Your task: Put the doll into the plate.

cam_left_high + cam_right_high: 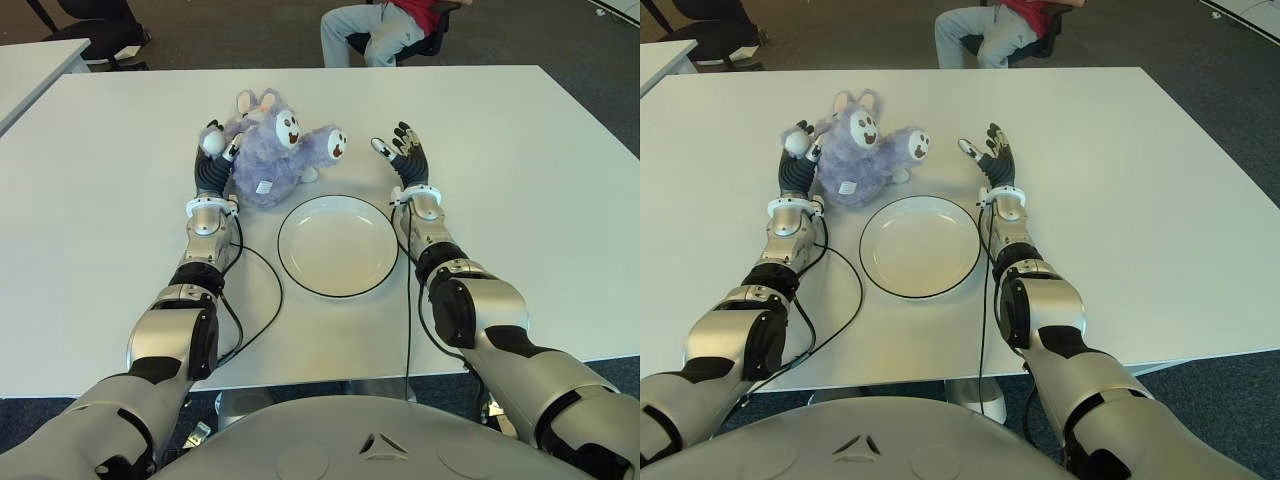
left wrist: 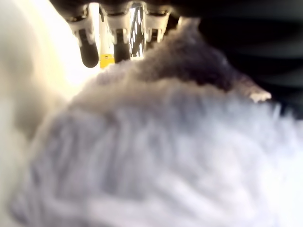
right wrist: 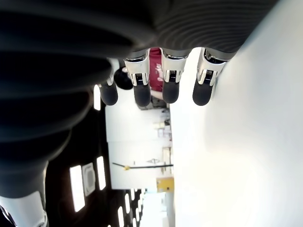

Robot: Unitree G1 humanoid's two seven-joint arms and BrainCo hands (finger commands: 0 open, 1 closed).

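Observation:
A purple plush doll (image 1: 272,152) with a white face and paws sits on the white table (image 1: 540,200), just behind the white plate (image 1: 338,250). My left hand (image 1: 214,142) is pressed against the doll's left side. Its fingers (image 2: 88,43) reach out straight past the fur and do not curl round it. The doll's fur (image 2: 156,156) fills most of the left wrist view. To the right of the doll and behind the plate's right edge is my right hand (image 1: 398,148), its fingers (image 3: 140,90) spread and holding nothing. The plate has nothing in it.
A person (image 1: 385,25) sits on a chair beyond the table's far edge. Black cables (image 1: 268,290) run over the table from my wrists, passing the plate's left and right sides. A second table (image 1: 30,62) stands at the far left.

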